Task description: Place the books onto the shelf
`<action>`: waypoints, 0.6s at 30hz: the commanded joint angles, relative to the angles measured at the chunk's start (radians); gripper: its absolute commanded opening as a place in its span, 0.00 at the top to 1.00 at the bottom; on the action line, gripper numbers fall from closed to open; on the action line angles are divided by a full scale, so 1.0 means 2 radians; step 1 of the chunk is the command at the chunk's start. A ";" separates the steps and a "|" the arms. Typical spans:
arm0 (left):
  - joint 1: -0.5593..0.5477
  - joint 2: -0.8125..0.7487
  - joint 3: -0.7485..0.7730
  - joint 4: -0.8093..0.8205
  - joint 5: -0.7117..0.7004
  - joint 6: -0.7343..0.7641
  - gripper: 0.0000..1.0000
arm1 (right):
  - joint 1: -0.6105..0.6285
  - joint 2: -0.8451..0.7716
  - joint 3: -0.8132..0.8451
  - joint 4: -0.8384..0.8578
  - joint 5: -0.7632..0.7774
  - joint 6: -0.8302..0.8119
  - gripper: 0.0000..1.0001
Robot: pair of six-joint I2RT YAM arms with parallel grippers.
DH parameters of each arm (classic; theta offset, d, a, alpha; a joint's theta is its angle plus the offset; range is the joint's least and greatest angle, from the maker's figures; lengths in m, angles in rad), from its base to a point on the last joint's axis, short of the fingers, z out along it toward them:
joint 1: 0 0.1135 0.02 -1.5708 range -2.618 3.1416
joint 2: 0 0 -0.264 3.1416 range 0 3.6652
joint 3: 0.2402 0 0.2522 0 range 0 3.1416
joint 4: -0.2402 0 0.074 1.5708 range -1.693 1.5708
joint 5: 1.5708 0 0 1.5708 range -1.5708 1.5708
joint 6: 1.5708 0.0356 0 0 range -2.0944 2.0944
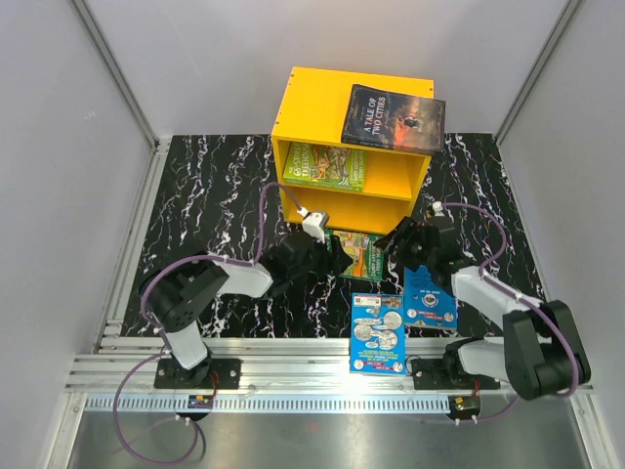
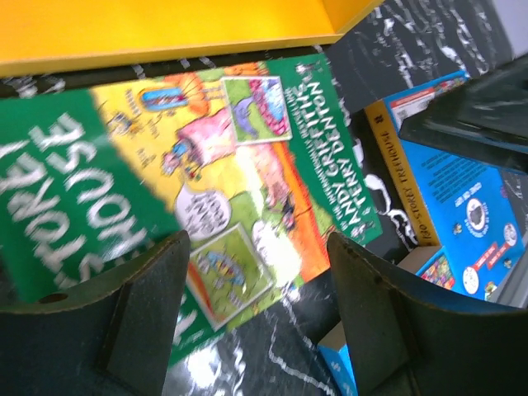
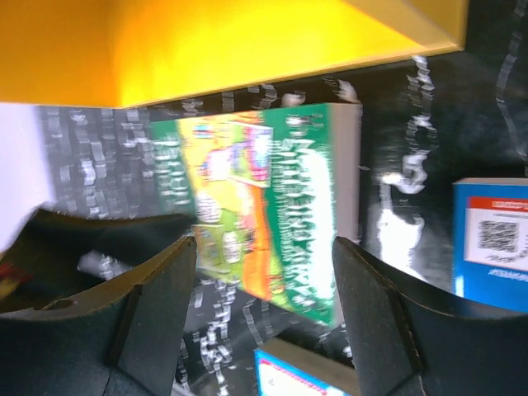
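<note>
Yellow shelf [image 1: 322, 107] at the far middle of the black marbled table [image 1: 215, 195], upright, both open compartments facing the arms. On its flat top, toward the right, the dark book [image 1: 393, 118], cover up, title legible, one corner reaching past the front edge. Inside the upper compartment, the shelved green book [image 1: 324, 164], lying flat, cover up, toward the left side.

Just in front of the shelf, flat on the table, the loose green book [image 1: 363, 256], cover up, between the tips of the two arms. Left end effector [image 1: 332, 259] right at that book's left edge, jaws spread wide, pinching nothing. From the left wrist, the green cover visible through the gap, beyond the jaws and not between them. Right end effector [image 1: 402, 240] close to the same book's right edge, jaws likewise apart, nothing clamped. From the right wrist, the book flat beyond the gap, with the yellow shelf across the top of the view. Contact between either end effector and the book: impossible to tell.

Nearer the arms, right of centre, the left blue book [image 1: 377, 334], flat, cover up, its near end over the metal rail [image 1: 293, 376]. Just beside it on the right and slightly farther back, the right blue book [image 1: 431, 301], also flat, close to the right arm.
</note>
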 commanded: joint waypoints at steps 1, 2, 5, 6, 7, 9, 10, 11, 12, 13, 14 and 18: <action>-0.004 -0.046 -0.025 -0.043 -0.055 0.024 0.29 | 0.001 0.045 0.026 0.000 0.028 -0.017 0.26; -0.003 -0.056 -0.027 -0.054 -0.086 0.031 0.27 | 0.001 0.071 0.031 0.001 0.032 -0.019 0.26; -0.002 -0.087 -0.039 -0.079 -0.133 0.062 0.22 | 0.001 0.116 0.043 0.021 0.036 -0.024 0.27; -0.002 -0.096 -0.041 -0.081 -0.140 0.068 0.21 | 0.001 0.125 0.045 0.027 0.035 -0.023 0.27; 0.000 -0.099 -0.043 -0.085 -0.147 0.077 0.20 | 0.001 0.134 0.047 0.040 0.031 -0.023 0.27; 0.005 -0.099 -0.045 -0.088 -0.160 0.081 0.16 | 0.000 0.154 0.048 0.051 0.026 -0.017 0.27; 0.011 -0.095 -0.045 -0.087 -0.163 0.081 0.13 | 0.001 0.159 0.048 0.060 0.022 -0.016 0.27; 0.015 -0.092 -0.043 -0.087 -0.163 0.079 0.12 | 0.001 0.165 0.046 0.064 0.019 -0.014 0.27; 0.019 -0.080 -0.042 -0.086 -0.160 0.078 0.11 | 0.001 0.168 0.046 0.067 0.018 -0.011 0.27; 0.026 -0.071 -0.040 -0.084 -0.151 0.075 0.11 | 0.000 0.171 0.045 0.070 0.016 -0.011 0.27; 0.028 -0.051 -0.032 -0.082 -0.146 0.074 0.11 | 0.001 0.174 0.043 0.071 0.016 -0.011 0.27; 0.031 -0.011 -0.018 -0.060 -0.098 0.068 0.11 | 0.001 0.184 0.038 0.087 -0.003 -0.002 0.28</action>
